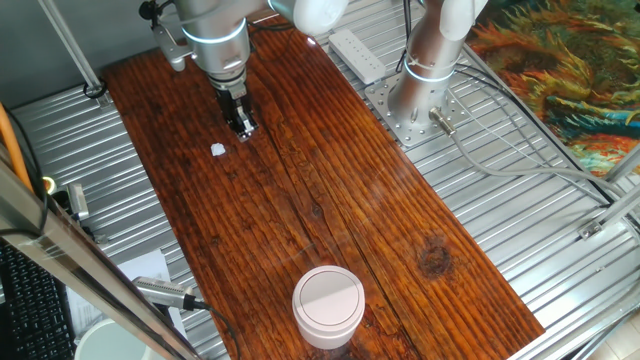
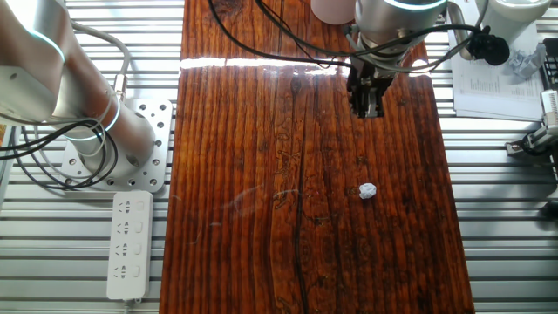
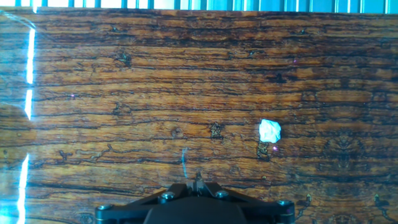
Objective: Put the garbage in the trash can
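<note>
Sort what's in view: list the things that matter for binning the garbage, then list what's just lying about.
For the job:
- the garbage, a tiny white crumpled scrap on the wooden table
- the trash can, lid on
- the gripper, well above the table and off to one side of the scrap, not touching it

Just lying about:
- white power strip
- black cables
- printed papers

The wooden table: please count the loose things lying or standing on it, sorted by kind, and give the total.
Paper scrap: 1, white and crumpled, lying on the bare wood.
Trash can: 1, white, with a round lid on it, standing near one end of the table.
Total: 2
</note>
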